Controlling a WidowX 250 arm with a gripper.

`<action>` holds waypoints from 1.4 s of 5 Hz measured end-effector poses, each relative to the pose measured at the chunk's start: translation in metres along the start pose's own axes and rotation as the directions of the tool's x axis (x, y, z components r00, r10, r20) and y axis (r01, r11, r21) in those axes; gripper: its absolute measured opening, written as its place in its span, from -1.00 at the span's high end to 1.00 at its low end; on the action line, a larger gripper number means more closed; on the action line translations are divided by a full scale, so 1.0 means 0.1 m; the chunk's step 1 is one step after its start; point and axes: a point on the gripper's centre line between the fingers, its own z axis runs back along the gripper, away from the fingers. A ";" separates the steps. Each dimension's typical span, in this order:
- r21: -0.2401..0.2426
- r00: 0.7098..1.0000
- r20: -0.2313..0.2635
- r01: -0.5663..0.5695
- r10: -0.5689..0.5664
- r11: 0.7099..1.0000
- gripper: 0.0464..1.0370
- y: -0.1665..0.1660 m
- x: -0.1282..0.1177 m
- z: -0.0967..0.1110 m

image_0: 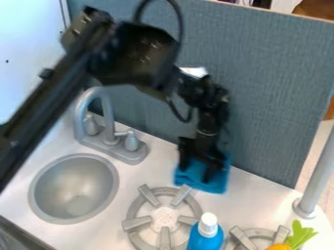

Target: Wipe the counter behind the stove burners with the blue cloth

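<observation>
Nearest the camera, the black robot arm (46, 107) slants across the left side, rising to a bulky joint near the top before bending down to the right. From there its wrist hangs roughly upright in front of the blue-grey panel (277, 93), with the gripper (196, 175) over the back part of the pale table (264, 199). The jaws are spread, with blue showing in the gap between them.

That blue belongs to a cloth (219, 185), which lies at the back of the table, close to the foot of the panel. It is directly below and behind the jaws, extending past them on both sides; whether they touch it cannot be told.

Left of the cloth stands a grey faucet (108, 140) with two handles, its spout curving over toward the round grey sink (75, 190). In front of the cloth is a grey burner (135, 223) with raised prongs. A blue bottle (205, 240) with a white cap stands at the front, between this burner and a second burner (242, 239). Beside the latter is a toy carrot (279, 247) with green leaves, and a grey post (320, 171) rises from the right side.
</observation>
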 end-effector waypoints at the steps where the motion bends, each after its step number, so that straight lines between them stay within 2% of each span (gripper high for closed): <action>1: -0.001 0.999 0.010 0.033 -0.033 0.999 -0.94 -0.24 0.12 0.03; 2: 0.001 0.998 0.018 0.053 -0.053 0.999 -0.94 -0.42 0.17 0.04; 4: 0.006 0.989 0.041 0.141 -0.141 0.990 -0.94 -0.80 0.07 0.02; 5: 0.011 0.977 0.035 0.209 -0.209 0.978 -0.94 -1.01 -0.14 0.01; 6: 0.018 0.969 0.034 0.246 -0.246 0.969 -0.94 -1.16 -0.24 0.01; 7: 0.021 0.969 0.049 0.243 -0.243 0.970 -0.94 -1.12 -0.34 0.04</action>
